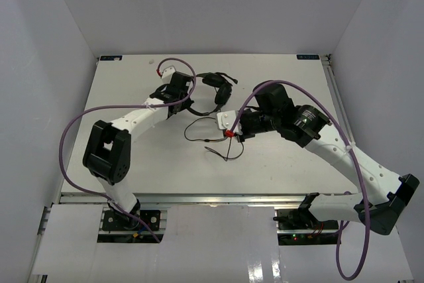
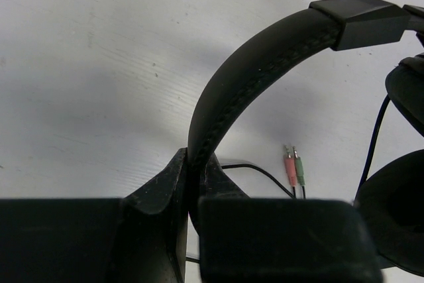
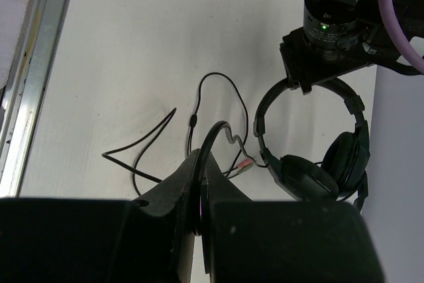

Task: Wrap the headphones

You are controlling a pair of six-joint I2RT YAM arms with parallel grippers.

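The black headphones (image 1: 218,89) lie at the table's far middle, with the earcups (image 3: 311,173) to the right. My left gripper (image 1: 182,103) is shut on the curved headband (image 2: 265,54), which stands up between its fingers (image 2: 169,183). It also shows in the right wrist view (image 3: 318,64) over the headband's top. The thin black cable (image 1: 205,136) lies in loose loops on the table in front. My right gripper (image 3: 204,164) is shut on a raised bend of the cable (image 3: 218,81). The pink and green plugs (image 2: 293,167) lie on the table near the earcups.
White walls enclose the table on three sides. A metal rail (image 1: 334,97) runs along the table's near edge and also shows in the right wrist view (image 3: 26,84). Purple robot cables (image 1: 73,130) arc over both arms.
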